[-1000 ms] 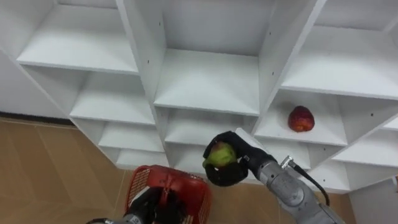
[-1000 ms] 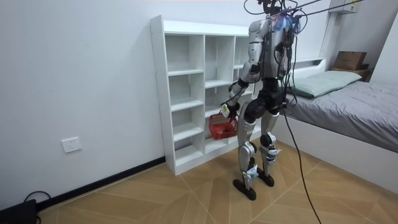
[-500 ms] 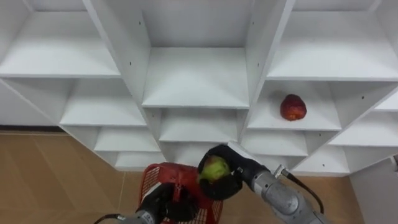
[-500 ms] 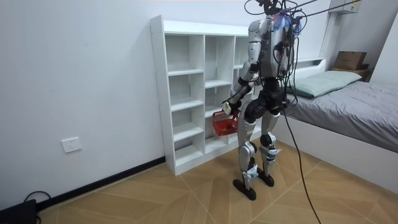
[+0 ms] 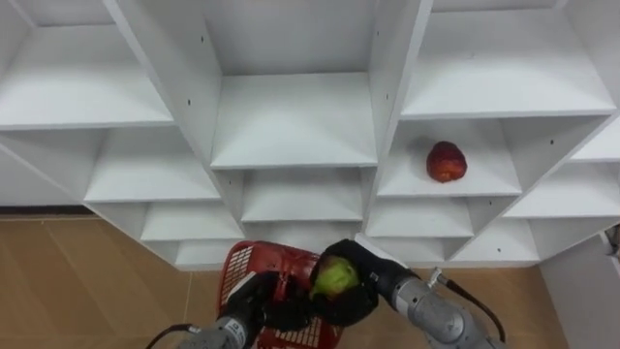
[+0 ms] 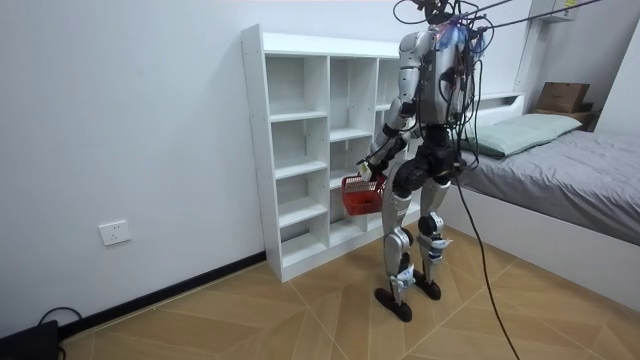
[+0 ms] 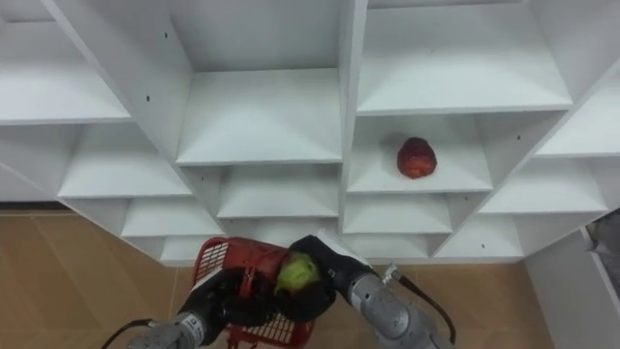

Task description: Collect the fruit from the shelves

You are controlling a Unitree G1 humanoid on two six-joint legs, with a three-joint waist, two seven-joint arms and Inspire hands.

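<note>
My right hand (image 5: 356,291) (image 7: 318,274) is shut on a green fruit (image 5: 333,276) (image 7: 296,271), held just over the right rim of the red basket (image 5: 260,266) (image 7: 217,260). My left hand (image 5: 250,302) (image 7: 221,296) is curled round the basket's handle from below. A red fruit (image 5: 446,161) (image 7: 417,157) lies on a shelf in the right column of the white closet (image 5: 291,126) (image 7: 262,121). In the room view I stand facing the closet (image 6: 300,150) with the basket (image 6: 360,195) held up in front of me.
The other closet shelves are bare. Wooden floor (image 5: 87,281) lies below the closet. In the room view a bed (image 6: 560,170) stands behind me and a white wall with a socket (image 6: 114,233) runs to the room view's left.
The basket has risen towards the green fruit, and my right hand has brought the fruit down and left to the basket's rim. The camera has tilted, so the closet sits slightly higher.
</note>
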